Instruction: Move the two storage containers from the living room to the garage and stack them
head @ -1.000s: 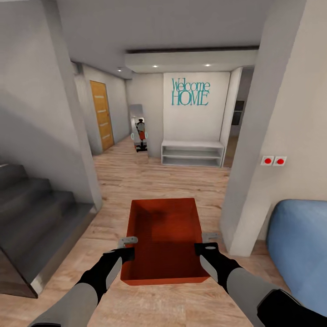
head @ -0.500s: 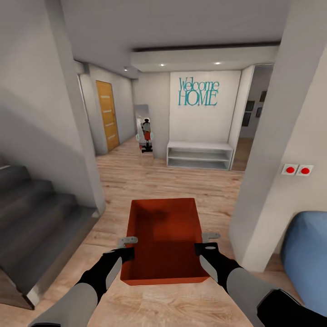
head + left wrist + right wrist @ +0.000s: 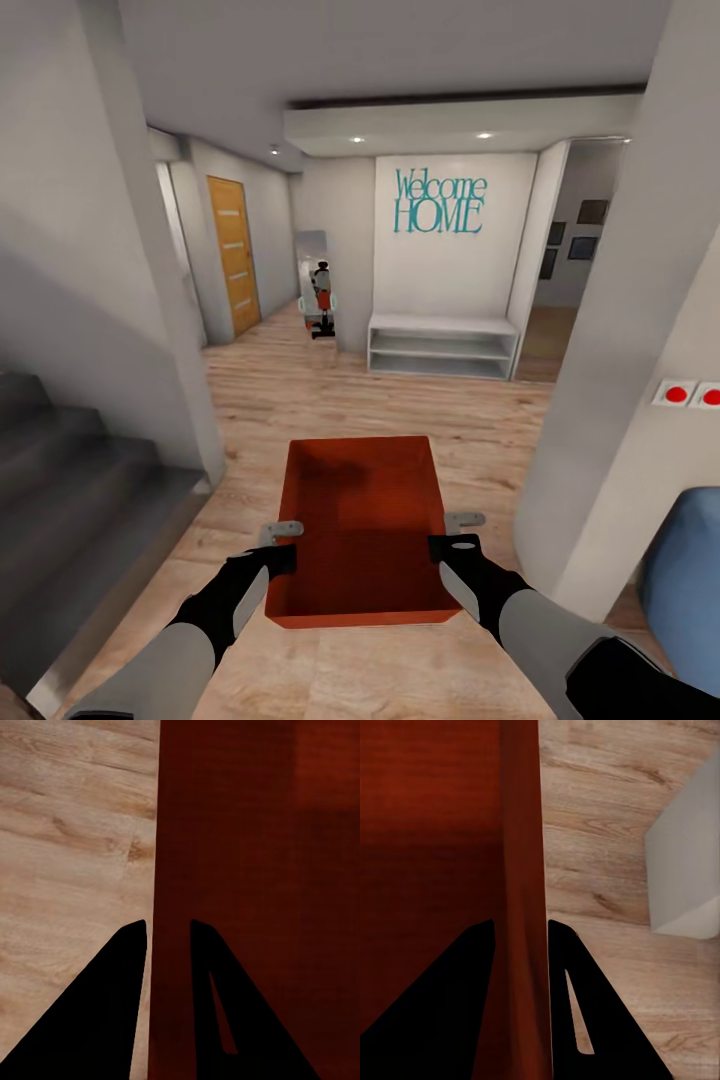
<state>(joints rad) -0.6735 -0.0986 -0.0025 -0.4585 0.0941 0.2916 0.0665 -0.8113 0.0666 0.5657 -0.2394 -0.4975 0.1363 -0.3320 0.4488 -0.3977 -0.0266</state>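
From the head camera, an orange-red rectangular open-topped storage container point(image 3: 365, 530) with thin plain walls is hanging between both arms above a light wood plank floor point(image 3: 380, 400). Its long axis is pointing straight ahead, away from the robot, open side up. The left gripper point(image 3: 283, 545) is pinching the container's left wall near the close corner, and the right gripper point(image 3: 452, 537) is pinching the right wall. Ahead are a white wall with teal "Welcome HOME" lettering point(image 3: 439, 201), a low white open shelf point(image 3: 443, 346), a yellow-orange wooden door point(image 3: 232, 253) and dark grey stairs point(image 3: 70, 520) on the left. Compared with a second ago, the whole scene is sitting further right and nearer, while the container is keeping its place between the arms.

In the left wrist camera, two black fingers point(image 3: 112, 1012) are straddling the container's thin wall, closed against it, with wood grain alongside.

In the right wrist camera, black fingers point(image 3: 585, 1005) are clamping the smooth red wall likewise, a grey-white wall corner point(image 3: 682, 862) nearby.
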